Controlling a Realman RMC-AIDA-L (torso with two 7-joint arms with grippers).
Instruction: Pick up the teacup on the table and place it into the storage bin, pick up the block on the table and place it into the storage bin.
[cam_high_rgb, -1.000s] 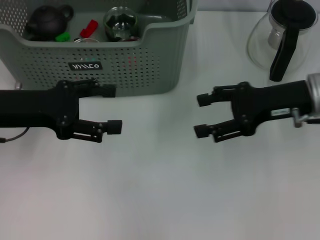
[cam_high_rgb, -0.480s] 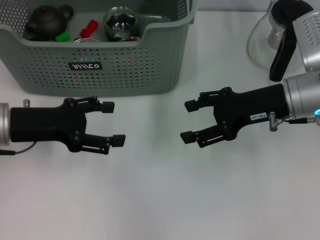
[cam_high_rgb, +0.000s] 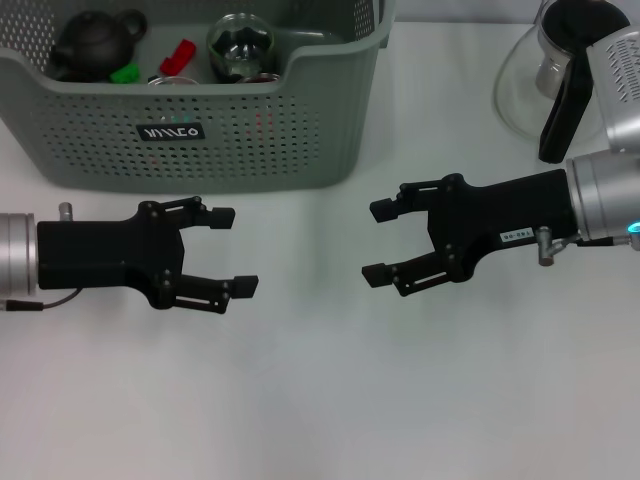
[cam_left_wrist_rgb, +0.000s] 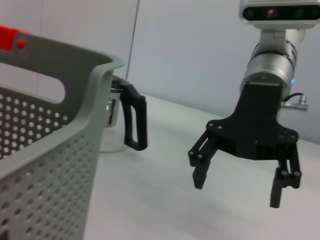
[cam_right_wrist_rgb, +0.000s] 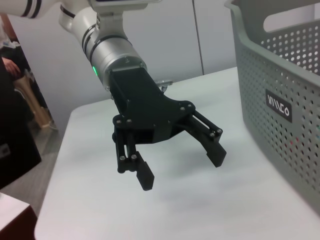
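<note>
The grey-green storage bin (cam_high_rgb: 300, 130) stands at the back left of the white table. Inside it lie a round glass teacup (cam_high_rgb: 241, 45), a red block (cam_high_rgb: 178, 55) and a green block (cam_high_rgb: 125, 73). My left gripper (cam_high_rgb: 236, 250) hovers open and empty over the table just in front of the bin. Facing it from the right is my right gripper (cam_high_rgb: 376, 243), also open and empty. In the left wrist view the right gripper (cam_left_wrist_rgb: 236, 189) shows beside the bin wall (cam_left_wrist_rgb: 45, 150). From the right wrist, the left gripper (cam_right_wrist_rgb: 182, 170) appears with the bin (cam_right_wrist_rgb: 280, 100) to its right.
A dark teapot (cam_high_rgb: 95, 40) sits in the bin's far left corner. A glass pitcher (cam_high_rgb: 560, 75) with a black lid and handle stands at the back right, just behind my right arm; its handle (cam_left_wrist_rgb: 135, 117) shows past the bin.
Both arms reached further in toward the middle of the table. The left gripper moved right and a little nearer; the right gripper shifted left, then held still. Both stayed open.
</note>
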